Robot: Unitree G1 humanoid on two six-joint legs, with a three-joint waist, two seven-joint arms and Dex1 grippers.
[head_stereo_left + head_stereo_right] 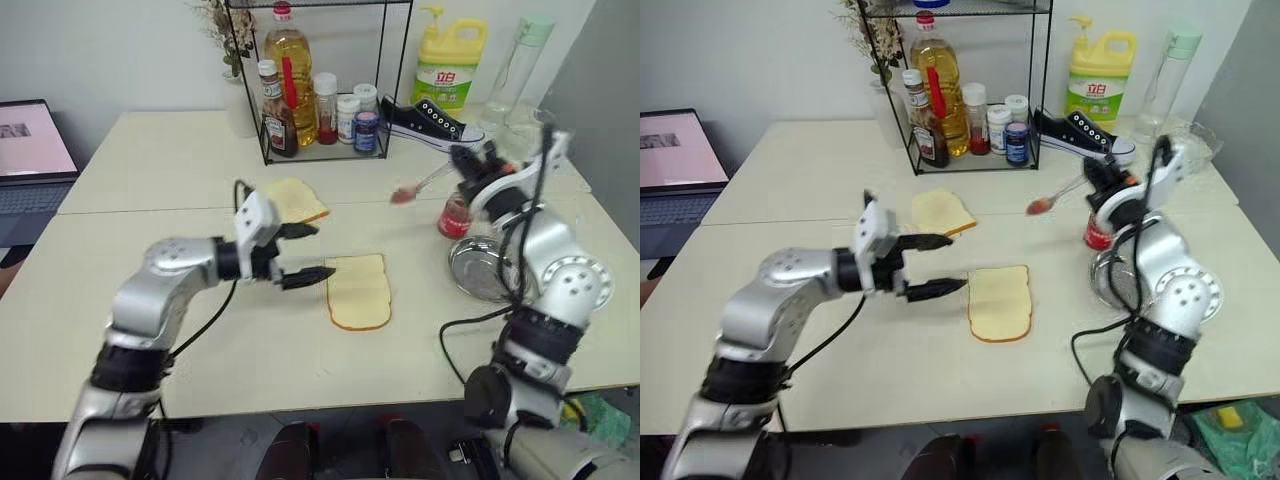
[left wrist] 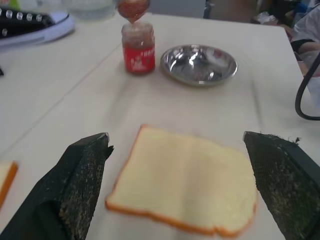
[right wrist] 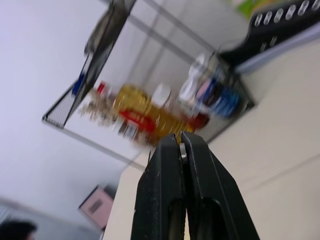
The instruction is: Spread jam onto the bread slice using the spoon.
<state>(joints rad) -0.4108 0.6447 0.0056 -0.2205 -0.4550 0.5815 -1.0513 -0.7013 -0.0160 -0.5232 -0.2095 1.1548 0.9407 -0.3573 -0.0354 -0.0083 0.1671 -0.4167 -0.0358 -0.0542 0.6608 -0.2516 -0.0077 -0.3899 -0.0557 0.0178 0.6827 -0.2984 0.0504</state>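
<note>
The bread slice (image 1: 358, 291) lies flat near the middle of the table, pale yellow with a tan crust. My left gripper (image 1: 322, 251) hovers just left of it, open, nothing between its fingers (image 2: 80, 185). The jam shows red in a small glass jar (image 1: 455, 215) to the right, beside a round steel dish (image 1: 485, 268). My right gripper (image 1: 458, 160) is above the jar, shut on the spoon (image 1: 420, 187). The spoon's red-smeared bowl (image 1: 1038, 206) points left over the table, in the air between the jar and the rack.
A smaller squarish slice (image 1: 293, 200) lies behind the left gripper. At the back stand a wire rack of bottles (image 1: 300, 80), a black sneaker (image 1: 430, 122), a yellow detergent bottle (image 1: 450, 65) and a clear bottle (image 1: 520, 70). A laptop (image 1: 30, 150) sits far left.
</note>
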